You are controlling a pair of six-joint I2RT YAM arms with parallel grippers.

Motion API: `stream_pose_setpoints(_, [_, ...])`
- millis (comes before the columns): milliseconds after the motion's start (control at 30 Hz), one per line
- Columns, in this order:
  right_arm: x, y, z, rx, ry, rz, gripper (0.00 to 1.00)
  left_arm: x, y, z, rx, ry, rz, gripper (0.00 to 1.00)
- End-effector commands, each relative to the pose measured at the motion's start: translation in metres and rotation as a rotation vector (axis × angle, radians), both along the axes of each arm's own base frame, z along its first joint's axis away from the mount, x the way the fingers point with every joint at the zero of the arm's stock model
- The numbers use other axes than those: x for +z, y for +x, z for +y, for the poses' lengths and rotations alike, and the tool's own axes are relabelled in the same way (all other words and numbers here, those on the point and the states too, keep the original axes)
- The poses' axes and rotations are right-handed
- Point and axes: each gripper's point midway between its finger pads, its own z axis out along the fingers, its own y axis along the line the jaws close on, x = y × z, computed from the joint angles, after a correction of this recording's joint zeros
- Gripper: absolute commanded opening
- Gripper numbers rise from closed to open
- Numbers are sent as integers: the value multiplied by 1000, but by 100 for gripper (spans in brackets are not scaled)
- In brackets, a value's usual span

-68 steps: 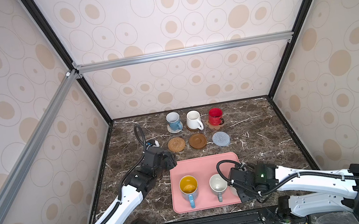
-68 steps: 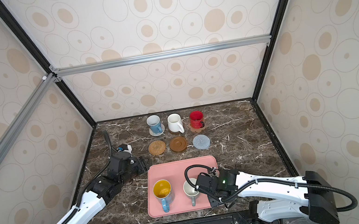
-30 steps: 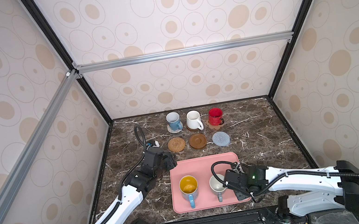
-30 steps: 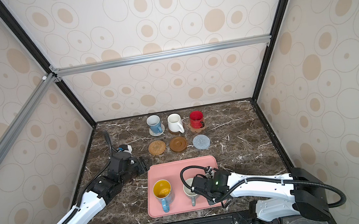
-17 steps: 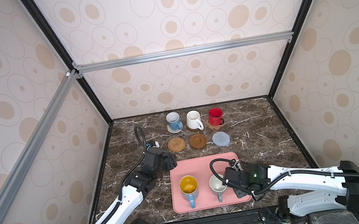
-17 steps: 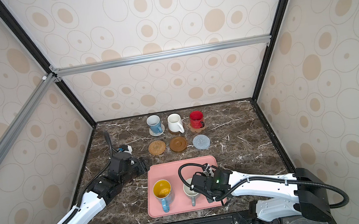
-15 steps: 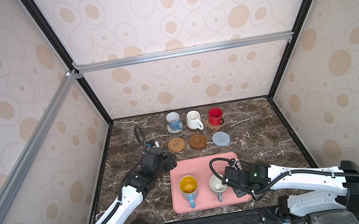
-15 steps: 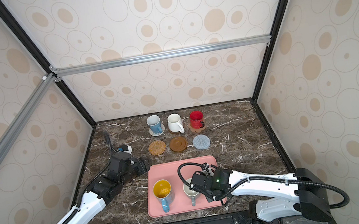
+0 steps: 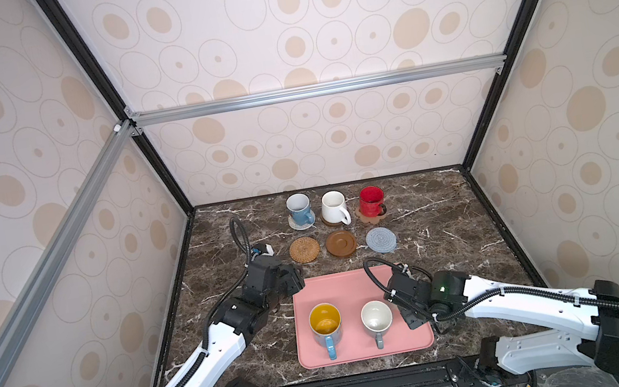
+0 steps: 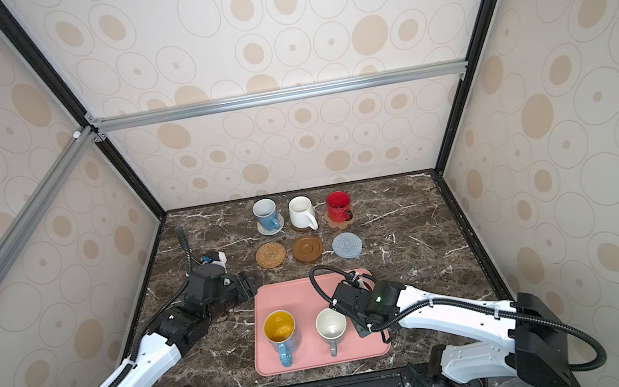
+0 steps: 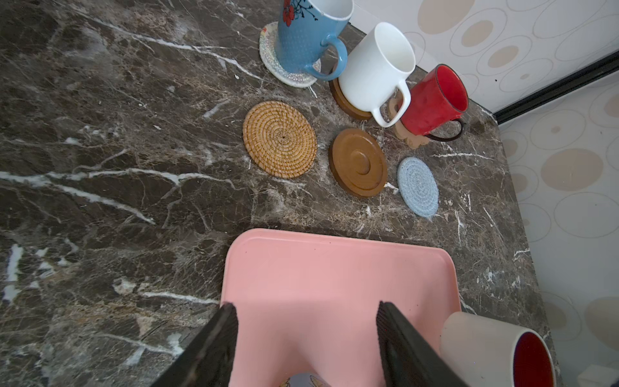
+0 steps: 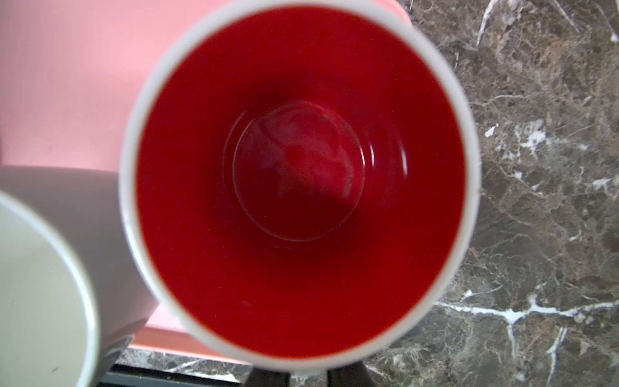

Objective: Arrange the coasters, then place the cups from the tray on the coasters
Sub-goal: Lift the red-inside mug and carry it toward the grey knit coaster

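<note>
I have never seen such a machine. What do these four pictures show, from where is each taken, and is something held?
Two white robot arms work on a dark marble table; each ends in a two-finger hand. Two pictures look down on the whole scene; two come from cameras on the wrists. At the back, a blue mug, a white mug and a red mug stand on coasters. Before them lie three free ones: the rattan coaster, the brown disc, the blue-grey coaster. The pink tray carries a yellow-inside mug and a second white mug. The left hand is open and empty, over the tray's corner. The right hand is closed on the red-inside mug, apparently at its handle; from above, the arm hides this mug.
</note>
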Motion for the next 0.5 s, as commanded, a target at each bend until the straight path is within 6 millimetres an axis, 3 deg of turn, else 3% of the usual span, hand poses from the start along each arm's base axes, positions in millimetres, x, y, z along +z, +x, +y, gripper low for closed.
stream_pose_setpoints(0, [21,22,10,37,43,-73,8,6,1,2,16,-16,-14,67])
stream_pose_setpoints(467, [27,72,15,116,84,-66,8,6,3,0,15,-25,-15,67])
